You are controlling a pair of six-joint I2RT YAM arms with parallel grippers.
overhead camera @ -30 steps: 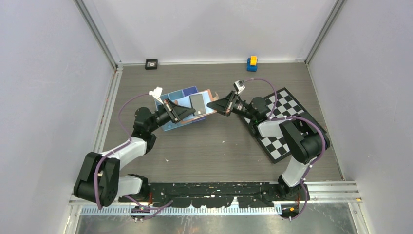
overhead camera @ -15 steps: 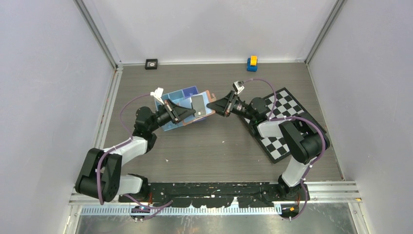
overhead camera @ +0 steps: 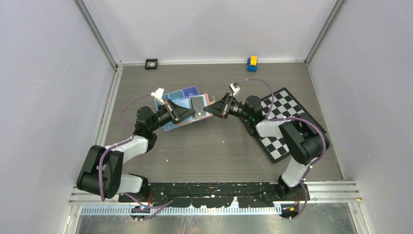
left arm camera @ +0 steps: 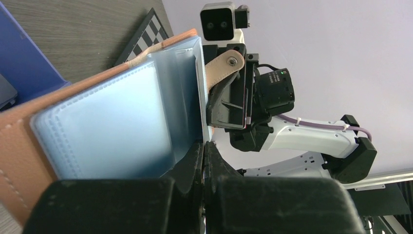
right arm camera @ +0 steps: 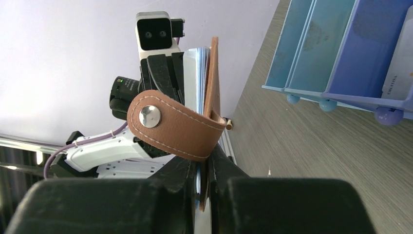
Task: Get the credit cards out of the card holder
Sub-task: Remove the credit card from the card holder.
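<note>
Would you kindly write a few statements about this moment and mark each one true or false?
1. The left claw and the right claw are both shut on the card holder. True.
2. The holder's strap is snapped closed. False: it curls loose, its stud fastened to nothing, and the holder is spread open.
3. The checkered board lies under the left arm. False: it lies on the right side, beneath the right arm.
4. A blue tray sits on the table close to the holder. True.
5. A yellow-and-blue block stands at the table's far edge. True.
</note>
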